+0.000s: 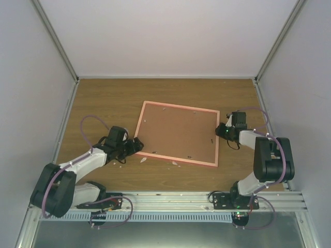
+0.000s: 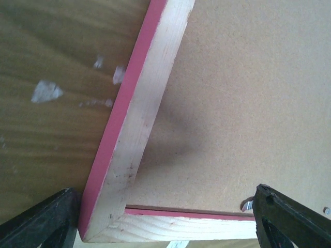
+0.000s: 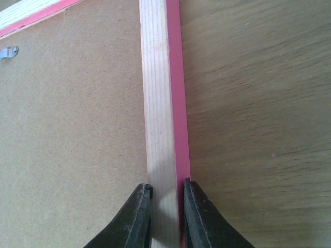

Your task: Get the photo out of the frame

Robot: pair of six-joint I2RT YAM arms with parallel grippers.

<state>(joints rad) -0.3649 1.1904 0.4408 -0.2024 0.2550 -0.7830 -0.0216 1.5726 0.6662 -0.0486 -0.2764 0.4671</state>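
- The frame (image 1: 178, 133) lies flat at the middle of the desk (image 1: 103, 103) in the top view. It is turned slightly askew and its back faces up, so its front face cannot be seen.
- Right tool (image 1: 221, 130): at the upper part of the frame's right-hand rail. In the right wrist view the tool (image 3: 166, 217) is pressed together on that rail. One finger (image 3: 137, 219) sits on the board side and the other on the pink outer edge, so it is pinching the frame (image 3: 155, 103).
- Left tool (image 1: 135, 146): at the frame's lower left corner. In the left wrist view the tool (image 2: 165, 222) is spread wide with the corner between its fingers (image 2: 41, 222). Whether either finger touches the wood, I cannot tell.
- Appearance of the frame (image 2: 145, 119): pale bare-wood rim on the back, bright pink outer edge, mitred joint at the corner.
- A brown backing board (image 2: 248, 93) fills the opening, sitting just below the rim.
- A small metal clip (image 3: 8, 52) shows on the board at the left of the right wrist view.
- White flecks (image 2: 45, 91) mark the desk beside the frame's left rail.
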